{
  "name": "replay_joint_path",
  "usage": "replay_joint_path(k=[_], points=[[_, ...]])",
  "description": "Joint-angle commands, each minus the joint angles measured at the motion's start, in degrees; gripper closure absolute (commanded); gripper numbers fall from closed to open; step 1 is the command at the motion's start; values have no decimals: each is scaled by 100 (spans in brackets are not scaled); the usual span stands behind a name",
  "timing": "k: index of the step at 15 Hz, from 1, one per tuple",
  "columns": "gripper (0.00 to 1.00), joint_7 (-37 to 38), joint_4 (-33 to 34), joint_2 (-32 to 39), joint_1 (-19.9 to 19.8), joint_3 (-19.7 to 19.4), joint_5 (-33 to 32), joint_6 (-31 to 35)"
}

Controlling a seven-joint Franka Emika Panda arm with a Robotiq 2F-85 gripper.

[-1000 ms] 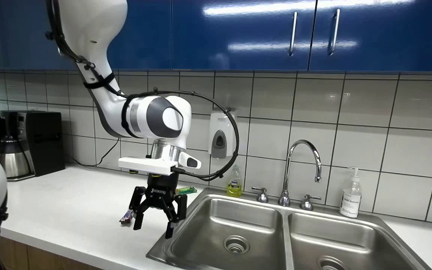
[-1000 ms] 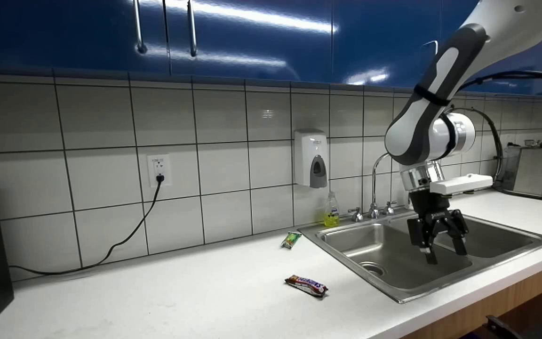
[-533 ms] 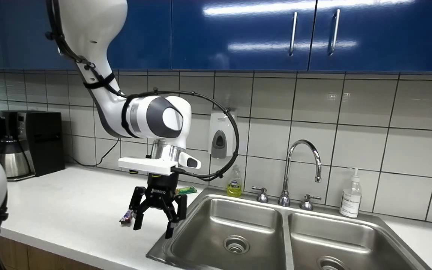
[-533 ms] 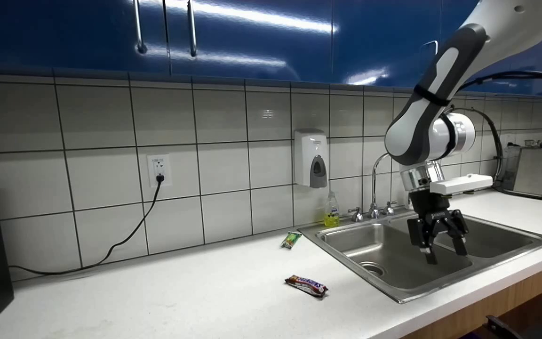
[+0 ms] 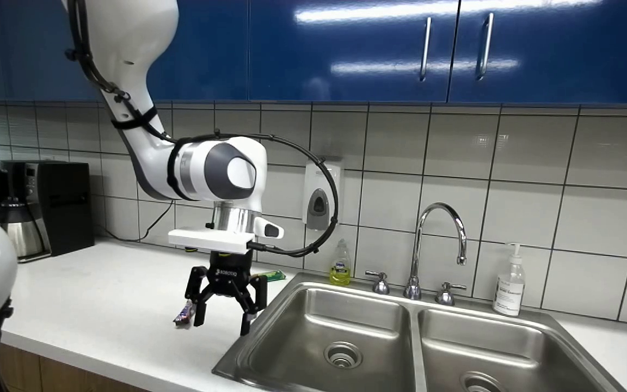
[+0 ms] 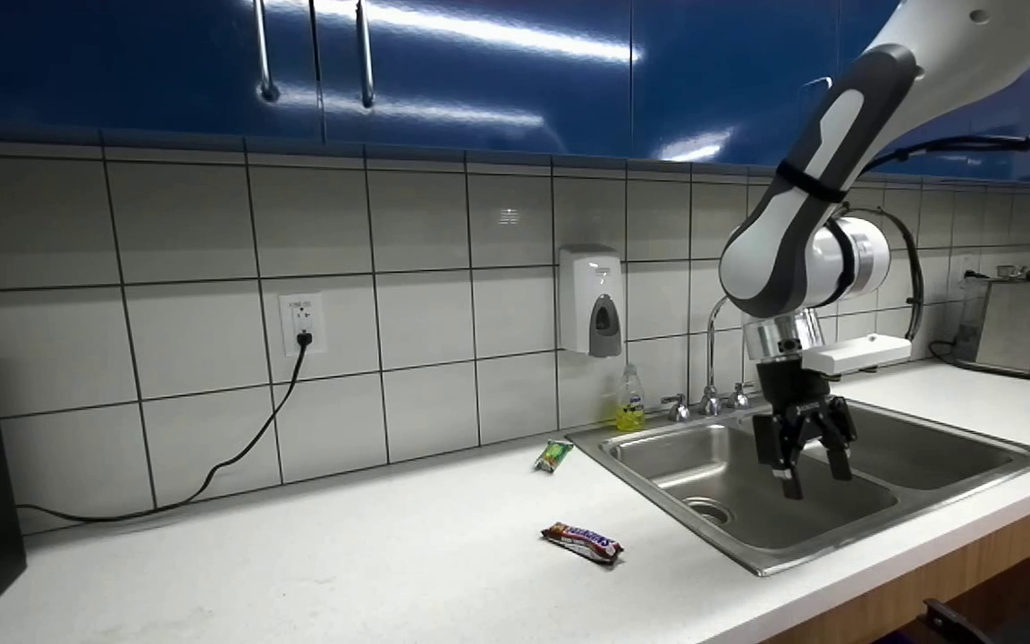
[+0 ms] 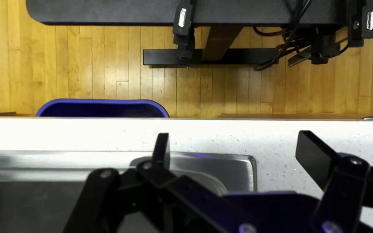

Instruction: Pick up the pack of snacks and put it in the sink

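While the claw (image 5: 222, 325) hung wide in midair, straddling the edge of the sink (image 5: 230, 366) in the wrist view, the pack (image 6: 582, 543) lay on the counter (image 6: 345, 555) near the sink, apart from the claw. Green packet (image 6: 553, 456) sat farther back, nearer the wall (image 6: 430, 317).

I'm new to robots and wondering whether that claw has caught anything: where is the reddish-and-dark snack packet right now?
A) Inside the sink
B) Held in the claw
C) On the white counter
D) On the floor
C: in an exterior view the snack packet lies on the white counter, outside the sink, with the open gripper well apart from it.
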Motion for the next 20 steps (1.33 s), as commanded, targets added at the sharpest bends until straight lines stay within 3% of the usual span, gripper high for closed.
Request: replay_joint_path(k=[1,12,20], points=[[0,-324,-118,-70,204,158,236,265],[0,-1065,217,445,1019,760,1009,608],[0,-965,1024,1559,1216,1278,1049,963]])
